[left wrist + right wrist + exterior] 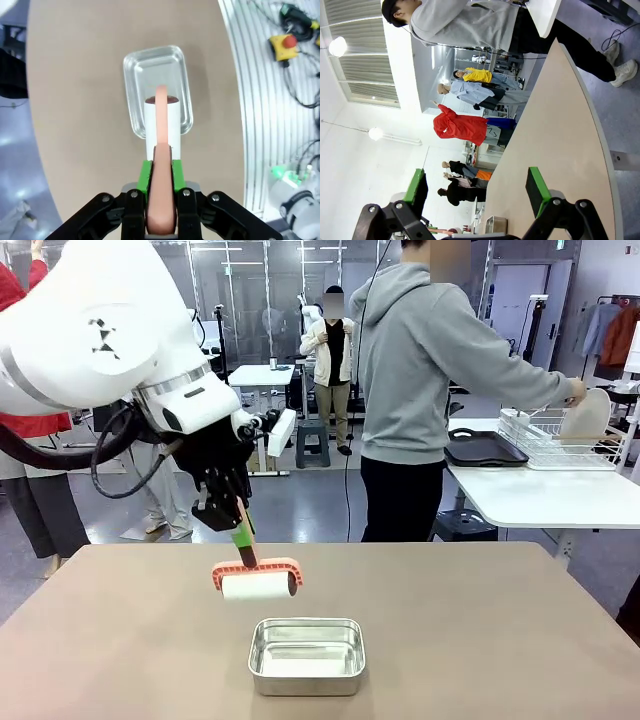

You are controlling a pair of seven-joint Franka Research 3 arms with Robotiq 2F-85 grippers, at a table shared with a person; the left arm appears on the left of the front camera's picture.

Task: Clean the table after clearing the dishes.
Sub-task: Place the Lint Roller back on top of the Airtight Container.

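While person (420, 390) is racking plate (585, 415) far right, left gripper (161, 187) is clamping light lint roller (258, 582) by stiff handle over table (120, 640); right gripper (477, 192) is gaping wide.

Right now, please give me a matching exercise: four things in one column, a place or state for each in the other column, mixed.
Things:
1. lint roller
2. steel pan
3. white plate
4. right pincer

Places or states:
A. open, holding nothing
B. in the person's hand at the wire rack
C. clamped by its handle in the left pincer
D. resting on the table

Pairs: 1-C, 2-D, 3-B, 4-A
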